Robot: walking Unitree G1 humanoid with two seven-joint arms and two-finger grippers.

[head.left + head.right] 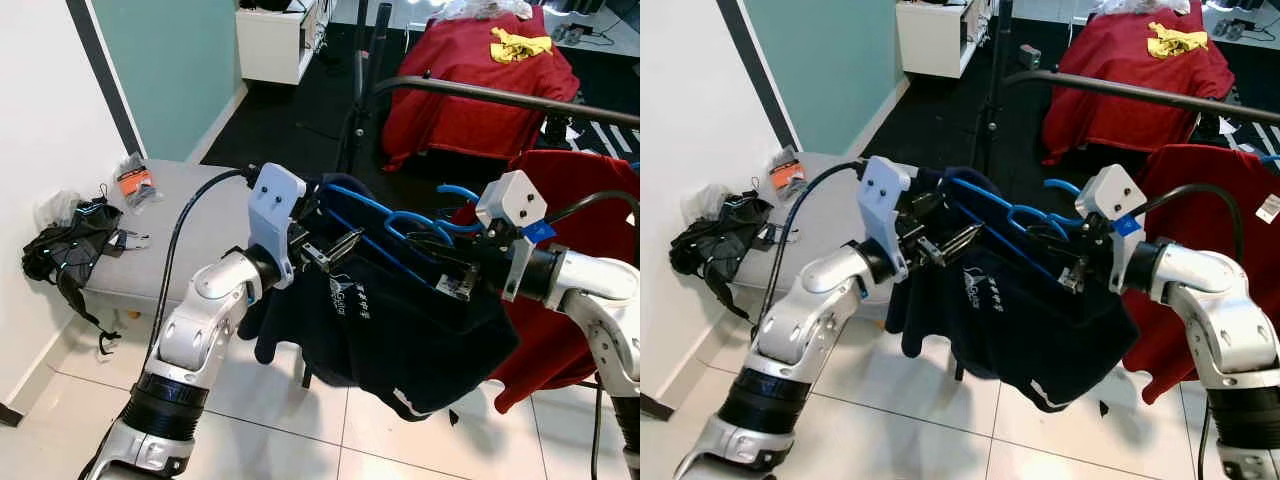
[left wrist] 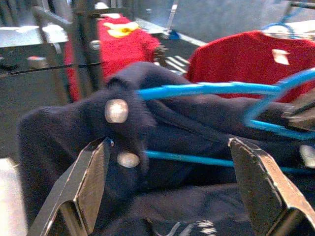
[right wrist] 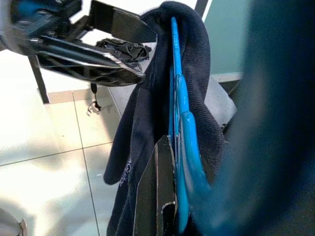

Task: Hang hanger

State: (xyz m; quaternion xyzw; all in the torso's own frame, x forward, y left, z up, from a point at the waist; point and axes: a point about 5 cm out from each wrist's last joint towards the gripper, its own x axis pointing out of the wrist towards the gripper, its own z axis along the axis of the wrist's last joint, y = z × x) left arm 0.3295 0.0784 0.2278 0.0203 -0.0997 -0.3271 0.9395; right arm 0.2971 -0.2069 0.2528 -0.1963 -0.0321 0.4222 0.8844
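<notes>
1. The blue hanger [image 1: 400, 222], draped with a dark navy garment [image 1: 400, 320], is held in the air between both arms, below the dark rail [image 1: 500, 95].
2. The right tool [image 1: 1072, 262] is clamped on the hanger.
3. The left tool [image 2: 172, 187] is spread open around the garment's shoulder.
4. A red shirt [image 1: 570, 200] hangs just behind.

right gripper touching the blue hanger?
Touching. In the right wrist view the right gripper has its fingers closed against the blue hanger inside the navy garment.
</notes>
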